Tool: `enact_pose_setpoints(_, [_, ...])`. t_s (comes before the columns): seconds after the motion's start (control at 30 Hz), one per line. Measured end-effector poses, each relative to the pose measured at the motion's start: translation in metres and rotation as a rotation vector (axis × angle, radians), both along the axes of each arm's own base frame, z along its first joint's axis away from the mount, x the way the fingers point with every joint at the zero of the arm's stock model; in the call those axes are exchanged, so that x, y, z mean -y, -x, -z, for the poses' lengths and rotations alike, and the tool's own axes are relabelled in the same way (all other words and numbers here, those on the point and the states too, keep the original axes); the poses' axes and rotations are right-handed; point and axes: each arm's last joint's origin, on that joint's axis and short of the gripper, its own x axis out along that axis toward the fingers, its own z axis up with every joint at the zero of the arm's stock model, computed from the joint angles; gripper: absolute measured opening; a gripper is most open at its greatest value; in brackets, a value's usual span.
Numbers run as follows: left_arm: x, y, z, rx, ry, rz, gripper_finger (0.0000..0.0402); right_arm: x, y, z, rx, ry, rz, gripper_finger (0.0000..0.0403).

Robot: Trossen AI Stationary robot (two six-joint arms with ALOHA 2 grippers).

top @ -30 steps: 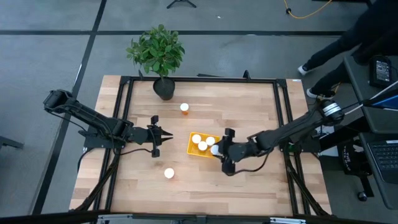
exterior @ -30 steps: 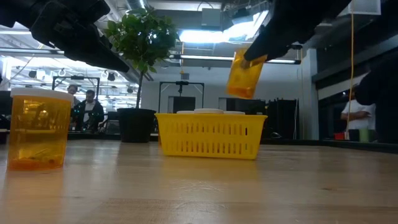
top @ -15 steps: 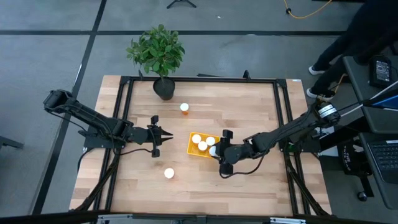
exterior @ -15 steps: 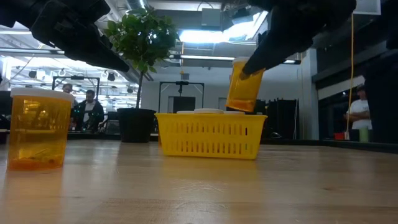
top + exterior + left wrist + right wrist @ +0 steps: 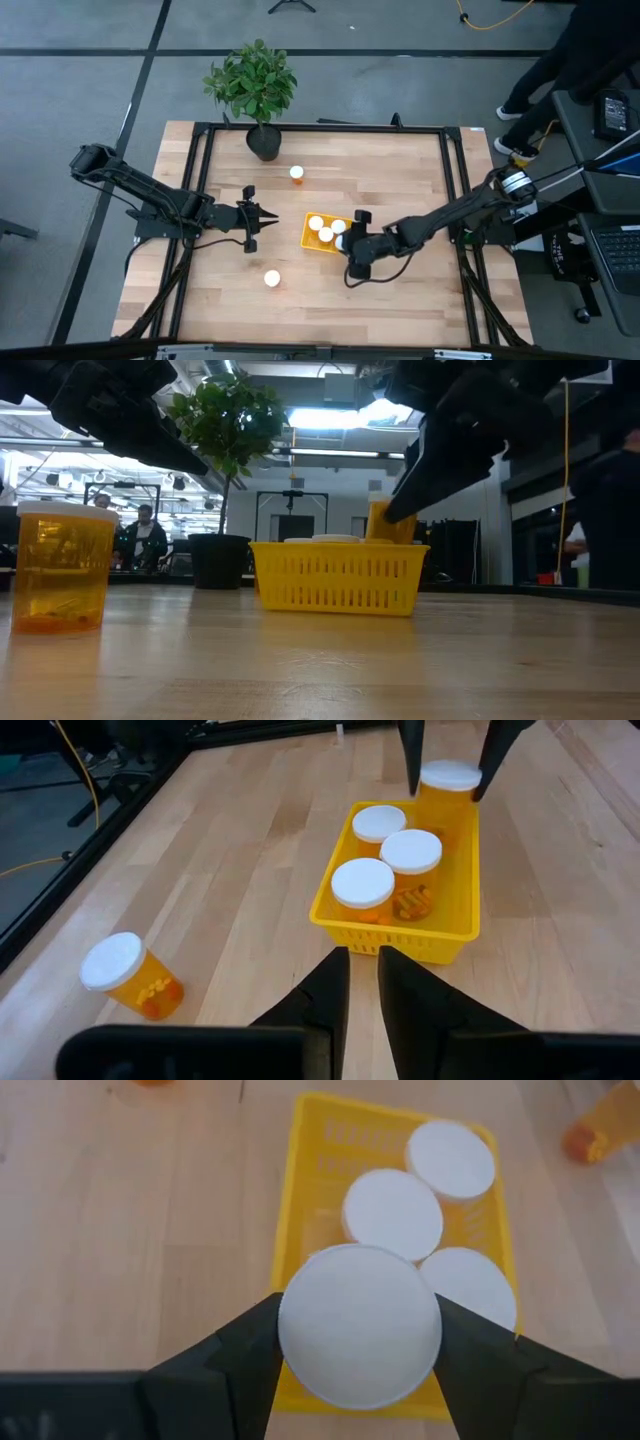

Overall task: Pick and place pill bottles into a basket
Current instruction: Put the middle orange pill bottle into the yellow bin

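Three pill bottles (image 5: 385,860) stand in the yellow basket (image 5: 330,918), a fourth bottle (image 5: 447,795) is gripped by the right gripper (image 5: 347,243) fingers inside it, two loose bottles (image 5: 271,279) remain on the tabletop (image 5: 400,170), left gripper (image 5: 262,223) fingers nearly closed, empty

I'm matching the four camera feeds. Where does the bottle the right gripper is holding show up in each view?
High view: held bottle at the basket's right edge, mostly hidden by the right gripper.
Low view: orange body above the basket's right end.
Left wrist view: between two dark fingers at the far corner.
Right wrist view: large white cap, centre.
Shared landmark: the yellow basket.
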Motion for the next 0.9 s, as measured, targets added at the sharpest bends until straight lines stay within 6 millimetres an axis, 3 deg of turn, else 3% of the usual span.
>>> enact_pose_setpoints(0.3, [0.0000, 0.0000, 0.0000, 0.000, 0.000, 0.000, 0.0050, 0.0036, -0.0047, 0.0100, -0.035, -0.028, -0.008, 0.0226])
enact_pose_setpoints(0.9, [0.0000, 0.0000, 0.0000, 0.000, 0.000, 0.000, 0.0052, 0.0036, -0.0052, 0.0100, -0.031, -0.029, -0.009, 0.0226])
